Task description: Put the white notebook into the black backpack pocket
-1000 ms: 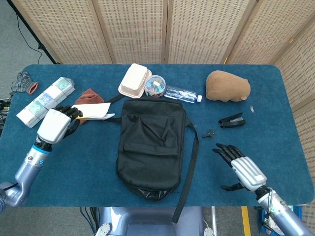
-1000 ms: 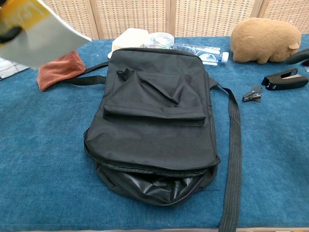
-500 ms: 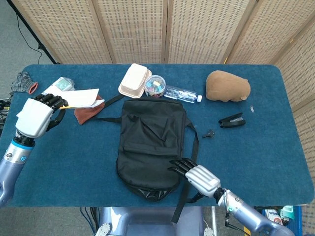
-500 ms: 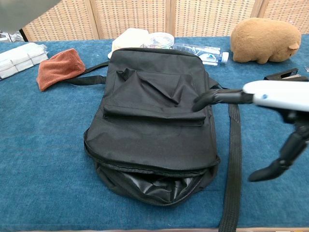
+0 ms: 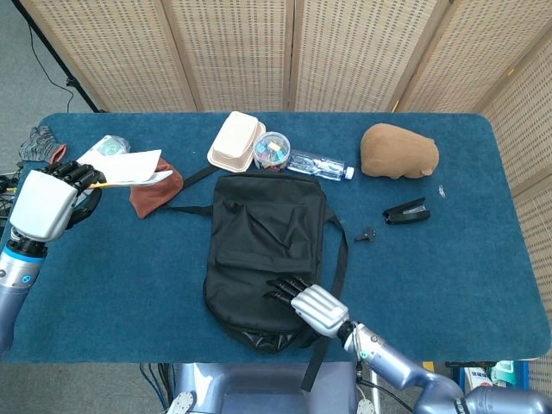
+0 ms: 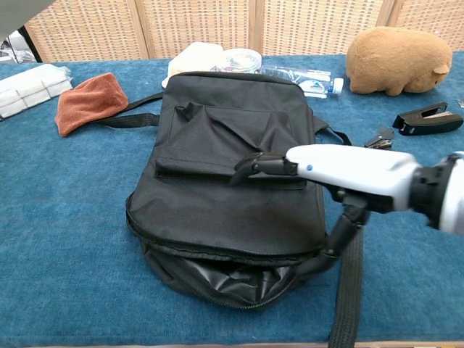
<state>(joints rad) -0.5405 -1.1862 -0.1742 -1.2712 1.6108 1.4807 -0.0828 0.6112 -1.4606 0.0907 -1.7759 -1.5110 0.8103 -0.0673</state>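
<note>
Head view: white notebook (image 5: pixel 129 167) off the table at upper left of the frame, pinched by the left hand (image 5: pixel 50 200), so pickup done, insertion not yet begun. Flat, thin, pale cover with a yellowish edge near the fingers; stiff enough to hold its shape while held by one end. Black backpack (image 5: pixel 266 259) flat on its back at centre, soft woven fabric, front pocket flap creased and slack, long webbing strap trailing down the right side. Right hand (image 5: pixel 306 299) low in the frame over the bag's lower front, fingers stretched out and apart, gripping nothing, tips near the pocket area; contact with the fabric hard to judge. Still to do, by the look of it: open the pocket, carry the notebook across, slide it in. Around the top of the frame: rust-coloured cloth (image 5: pixel 153 178) under the notebook, pale clamshell box (image 5: pixel 235 141), clear plastic bottle (image 5: pixel 317 165), brown plush toy (image 5: pixel 398 151), black stapler (image 5: pixel 406 210) on blue felt-like table cover (image 5: pixel 448 276). Chest view: right hand (image 6: pixel 326 168) smooth white shell with dark fingers, reaching leftward from the right of the frame to the flap of the pocket (image 6: pixel 232 172), fingers extended, thumb pointing down toward the bag's lower edge. Main zip at bottom centre gaping, shiny dark lining showing. Left hand out of this frame; only a pale blurred wedge in the top left corner, possibly the notebook, not certain.
</note>
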